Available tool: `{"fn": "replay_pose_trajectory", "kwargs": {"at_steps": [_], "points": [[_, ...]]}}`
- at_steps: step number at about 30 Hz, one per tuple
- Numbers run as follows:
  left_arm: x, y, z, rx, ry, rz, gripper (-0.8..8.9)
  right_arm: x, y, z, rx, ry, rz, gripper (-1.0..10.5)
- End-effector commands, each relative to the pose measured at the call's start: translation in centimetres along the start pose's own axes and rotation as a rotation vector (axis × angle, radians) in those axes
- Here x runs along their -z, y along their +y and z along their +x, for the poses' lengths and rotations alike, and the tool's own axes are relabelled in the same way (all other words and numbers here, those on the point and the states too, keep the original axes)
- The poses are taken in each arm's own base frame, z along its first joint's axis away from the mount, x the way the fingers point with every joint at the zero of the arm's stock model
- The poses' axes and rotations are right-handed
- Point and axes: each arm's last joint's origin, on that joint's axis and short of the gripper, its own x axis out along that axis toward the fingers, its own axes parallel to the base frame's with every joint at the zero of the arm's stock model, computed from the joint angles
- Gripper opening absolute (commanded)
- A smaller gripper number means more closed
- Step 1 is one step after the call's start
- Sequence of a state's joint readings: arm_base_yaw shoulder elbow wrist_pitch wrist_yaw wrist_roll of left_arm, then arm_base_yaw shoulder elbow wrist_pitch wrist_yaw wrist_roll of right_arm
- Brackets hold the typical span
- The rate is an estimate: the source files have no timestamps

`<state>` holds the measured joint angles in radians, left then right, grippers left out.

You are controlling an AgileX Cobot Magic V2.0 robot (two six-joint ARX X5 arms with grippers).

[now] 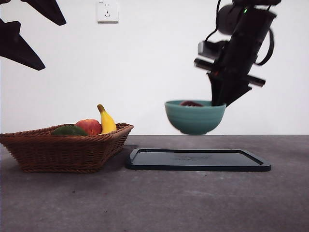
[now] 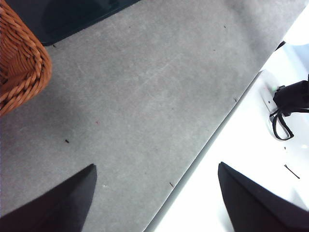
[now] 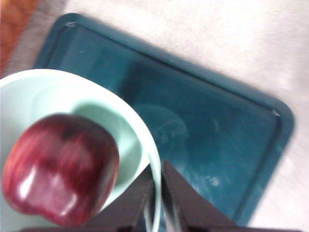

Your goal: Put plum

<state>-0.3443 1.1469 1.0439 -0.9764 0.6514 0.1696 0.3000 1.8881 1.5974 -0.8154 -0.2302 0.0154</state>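
Your right hand (image 1: 218,102) pinches the bowl (image 1: 195,117) rim; the plum (image 3: 60,166) inside, round, shows no long axis. Left hand (image 2: 154,193) gapes wide over grey surface (image 1: 154,203).

Gripper (image 1: 218,102) pinching teal bowl (image 1: 195,118) rim, bowl hanging above dark tray (image 1: 198,160), plum (image 1: 191,103) peeking out just beside jaws.

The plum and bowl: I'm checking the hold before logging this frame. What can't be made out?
- Front view: the bowl rim hides all but the top of the plum.
- Right wrist view: the plum and bowl are blurred, the bowl cut off by the edges; the right gripper pinches the rim.
- Front view: the basket wall hides its fruit's lower parts.
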Motion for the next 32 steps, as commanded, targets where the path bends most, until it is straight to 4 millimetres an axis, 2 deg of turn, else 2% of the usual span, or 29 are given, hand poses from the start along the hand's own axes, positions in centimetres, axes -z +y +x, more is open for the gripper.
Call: {"fn": "replay_pose_trajectory", "kwargs": {"at_steps": [1, 10, 30, 32], "points": [[-0.2, 0.0, 0.1, 0.006, 0.000, 0.004, 4.03, -0.7, -0.2, 1.5, -0.001, 0.014, 0.006, 0.1], [-0.2, 0.0, 0.1, 0.006, 0.000, 0.004, 4.02, -0.7, -1.0, 4.8, 0.002, 0.057, 0.018, 0.1], [-0.2, 0.0, 0.1, 0.006, 0.000, 0.004, 4.03, -0.3, -1.2, 6.1, -0.002, 0.098, 0.025, 0.1], [-0.2, 0.0, 0.1, 0.006, 0.000, 0.004, 4.03, -0.3, -1.2, 6.1, -0.001, 0.097, 0.026, 0.6]]}}
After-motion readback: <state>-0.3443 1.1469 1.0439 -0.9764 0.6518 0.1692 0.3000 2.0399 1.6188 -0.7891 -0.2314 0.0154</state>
